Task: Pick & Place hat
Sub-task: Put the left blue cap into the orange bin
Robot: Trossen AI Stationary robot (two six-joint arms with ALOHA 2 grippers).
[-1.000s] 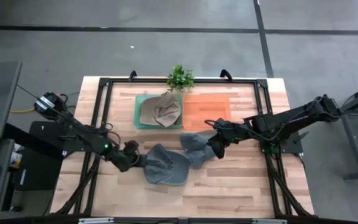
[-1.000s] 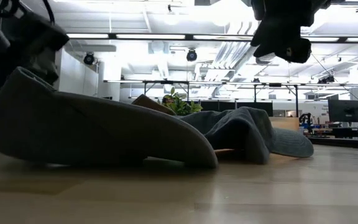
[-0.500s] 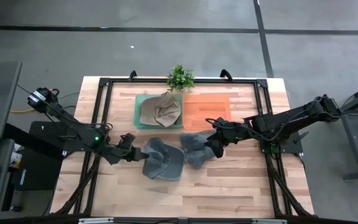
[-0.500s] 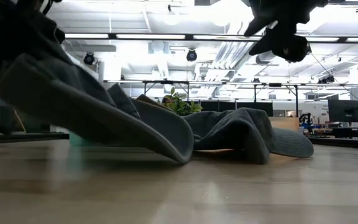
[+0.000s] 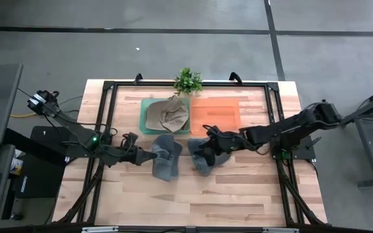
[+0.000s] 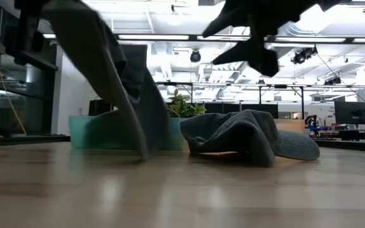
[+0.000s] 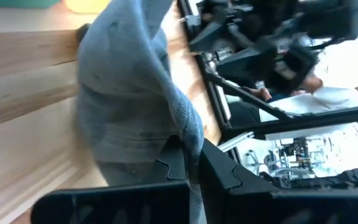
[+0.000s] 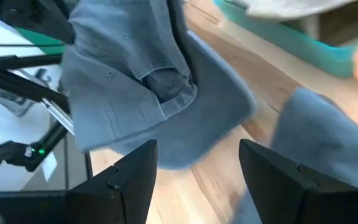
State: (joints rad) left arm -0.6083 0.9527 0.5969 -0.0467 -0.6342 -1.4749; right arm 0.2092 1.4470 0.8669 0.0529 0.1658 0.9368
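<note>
My left gripper (image 5: 150, 155) is shut on a grey hat (image 5: 166, 159), which shows raised on edge in the low view (image 6: 116, 76) and fills the left wrist view (image 7: 126, 93). A second grey hat (image 5: 204, 156) lies crumpled on the table (image 6: 249, 134), crown up and brim flat. My right gripper (image 5: 210, 138) hovers open above it (image 8: 197, 180), touching nothing. A beige hat (image 5: 167, 113) lies in the teal bin (image 5: 144, 116). My left gripper pinches the grey hat's edge (image 7: 190, 138) between its two fingers (image 7: 169, 163), coming level from the table's left. The hat stands steeply tilted and hangs below the hold. Its lower edge (image 6: 144, 154) reaches about down to the table top.
An orange bin (image 5: 216, 114) sits right of the teal bin at the table's far side, with a small plant (image 5: 188, 81) behind them. A black frame (image 5: 109, 87) rims the table. Bare wood lies toward the near edge (image 5: 193, 200).
My left gripper has moved up and toward the table's right and far side, still shut. The grey hat has gone from lying flat to raised on edge and hanging. My right gripper has moved left, over the second hat, which has stayed put.
</note>
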